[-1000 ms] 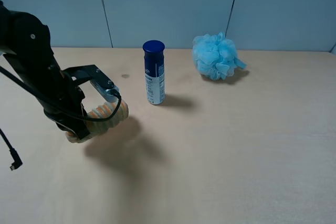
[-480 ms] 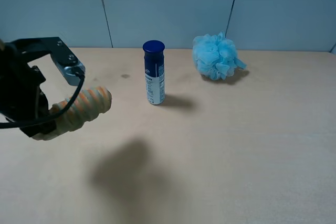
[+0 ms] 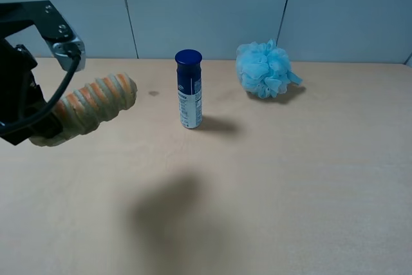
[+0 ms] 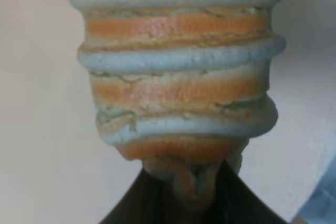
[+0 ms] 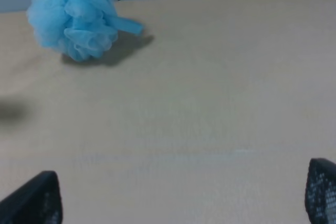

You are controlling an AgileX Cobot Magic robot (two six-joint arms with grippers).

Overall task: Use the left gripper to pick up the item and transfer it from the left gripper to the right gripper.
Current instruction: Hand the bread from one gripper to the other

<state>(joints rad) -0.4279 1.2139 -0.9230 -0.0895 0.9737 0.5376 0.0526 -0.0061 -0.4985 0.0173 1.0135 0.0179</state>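
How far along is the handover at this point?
Done: the pick-up. The item hangs above the table, one end pinched in the left gripper, its shadow on the surface below. In hand: holding it aloft. Left: the whole transfer. The right gripper has its fingers wide apart well away from the blue pouf, nothing between them; it must close on the item, then the left gripper lets go.

From the table [image 3: 302,178] centre, the upright bottle [image 3: 188,89] stands at eleven o'clock, the pouf [image 3: 264,69] at one, an open lane between. At nine the item [image 3: 96,102] juts in above the surface; three to six lies open.
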